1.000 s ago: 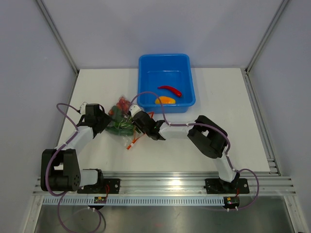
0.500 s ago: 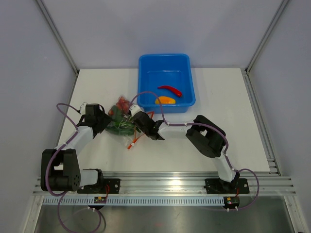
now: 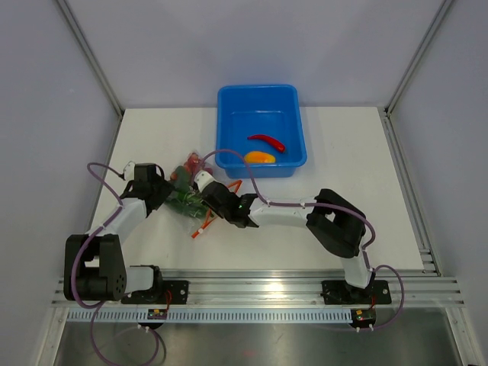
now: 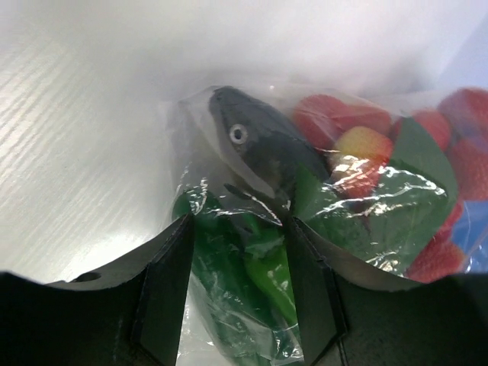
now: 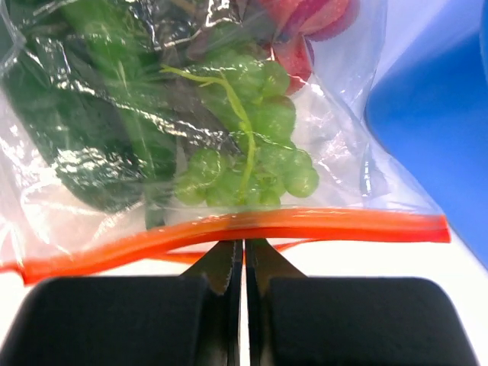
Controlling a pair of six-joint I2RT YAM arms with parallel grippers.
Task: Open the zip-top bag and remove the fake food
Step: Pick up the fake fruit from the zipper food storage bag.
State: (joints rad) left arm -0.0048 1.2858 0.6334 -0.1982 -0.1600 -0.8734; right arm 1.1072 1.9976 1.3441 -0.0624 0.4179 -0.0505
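**Bag held at both ends, zip strip pinched**

The zip-top bag [image 3: 185,197] lies on the table [image 3: 366,191] left of centre, just in front of the blue tub's near left corner and between the two arms' tips. It is one clear, crinkled bag, and its orange-red zip strip [image 5: 244,225] runs across the right wrist view in a shallow curve.

Through the plastic show one dark fish [image 4: 259,145], one bunch of green grapes [image 5: 255,145], dark green vegetables [image 4: 252,267] and a cluster of red and yellow balls [image 4: 354,145]. How many balls or vegetables there are cannot be told through the creases.

The right fingers [image 5: 217,267] are pressed together on the zip strip near its middle, with no gap between their tips. The left fingers [image 4: 164,297] stand half spread on either side of the bag's stuffed end, and plastic and green vegetable fill the space from one finger to the other.

The left arm rises from its base at the near left and slants forward and to the right to meet the bag's left side. The right arm is folded at the elbow near the table's middle right, and its forearm stretches low and leftward to the bag's right side.

The one blue tub [image 3: 261,89] sits at the far middle of the table. It holds two toys, a red chili [image 3: 267,141] and an orange-yellow pepper [image 3: 259,157], lying close together but apart.
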